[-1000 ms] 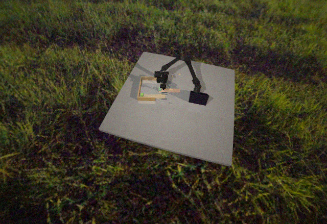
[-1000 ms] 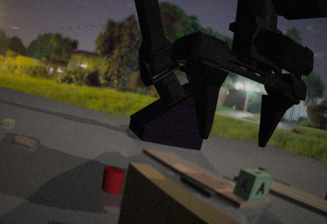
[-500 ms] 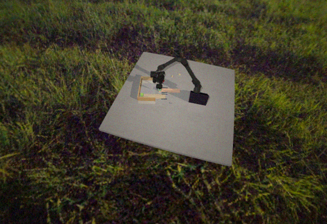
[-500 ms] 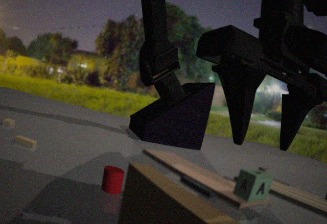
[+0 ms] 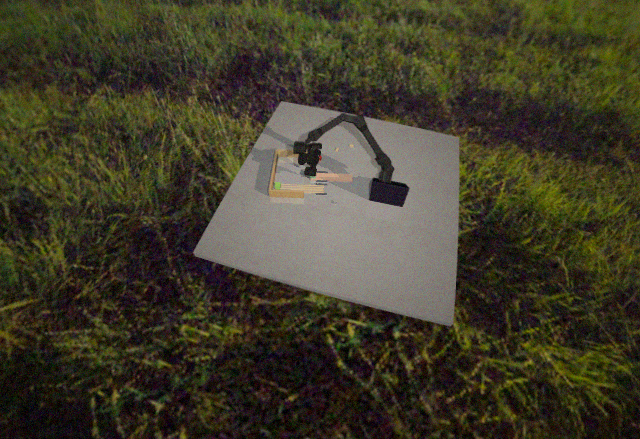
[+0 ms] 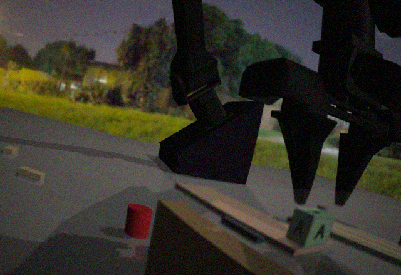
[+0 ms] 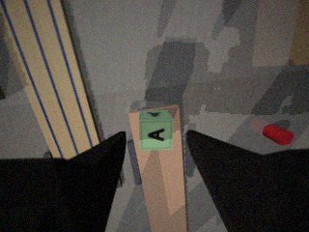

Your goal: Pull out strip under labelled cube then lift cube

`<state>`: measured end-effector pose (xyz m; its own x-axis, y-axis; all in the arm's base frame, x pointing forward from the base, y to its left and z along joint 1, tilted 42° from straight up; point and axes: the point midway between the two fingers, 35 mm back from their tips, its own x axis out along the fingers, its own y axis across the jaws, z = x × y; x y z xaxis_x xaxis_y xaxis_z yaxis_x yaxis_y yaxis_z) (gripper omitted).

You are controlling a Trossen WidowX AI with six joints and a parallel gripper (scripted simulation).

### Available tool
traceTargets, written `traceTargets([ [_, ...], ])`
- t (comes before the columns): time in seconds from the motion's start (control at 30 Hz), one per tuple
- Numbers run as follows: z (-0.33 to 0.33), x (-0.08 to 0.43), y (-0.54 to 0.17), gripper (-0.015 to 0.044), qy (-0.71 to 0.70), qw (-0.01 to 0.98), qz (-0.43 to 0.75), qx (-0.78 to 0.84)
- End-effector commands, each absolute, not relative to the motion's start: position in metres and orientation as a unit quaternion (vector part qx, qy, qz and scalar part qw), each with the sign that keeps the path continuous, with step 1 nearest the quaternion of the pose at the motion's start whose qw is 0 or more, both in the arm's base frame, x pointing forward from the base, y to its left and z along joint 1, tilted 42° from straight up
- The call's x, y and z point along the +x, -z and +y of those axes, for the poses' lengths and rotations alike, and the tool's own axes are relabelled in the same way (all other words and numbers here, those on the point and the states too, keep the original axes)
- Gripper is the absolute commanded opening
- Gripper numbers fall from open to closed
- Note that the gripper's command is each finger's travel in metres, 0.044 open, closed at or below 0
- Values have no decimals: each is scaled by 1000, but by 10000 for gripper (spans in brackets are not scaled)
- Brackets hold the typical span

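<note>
The labelled cube, green with a black letter A, sits on the end of a plain pinkish strip. In the top view the arm hides this cube. My gripper is open and points down. Its fingertips are a little above the cube, one to each side of it in the wrist view, and nothing is held. Pale strips with blue lines lie side by side, apart from the pinkish strip. Another green block is at their far end.
A wooden wall borders the strips. A red cylinder stands beside the pinkish strip. Short dark rails flank the strips. Small wooden blocks lie farther off. The arm's base is at a black box.
</note>
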<state>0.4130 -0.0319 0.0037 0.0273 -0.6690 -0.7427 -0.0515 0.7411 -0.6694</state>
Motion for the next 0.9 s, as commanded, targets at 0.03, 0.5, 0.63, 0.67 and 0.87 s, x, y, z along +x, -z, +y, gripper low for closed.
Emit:
traceTargets([
  [0.03,-39,411,5,250,233,658,661,-276],
  [0.5,-54,410,20,250,233,658,660,-276],
  [0.63,-54,410,20,250,233,658,660,-276],
  [0.67,-54,410,20,250,233,658,660,-276],
  [0.87,-52,412,19,132,233,660,660,-273],
])
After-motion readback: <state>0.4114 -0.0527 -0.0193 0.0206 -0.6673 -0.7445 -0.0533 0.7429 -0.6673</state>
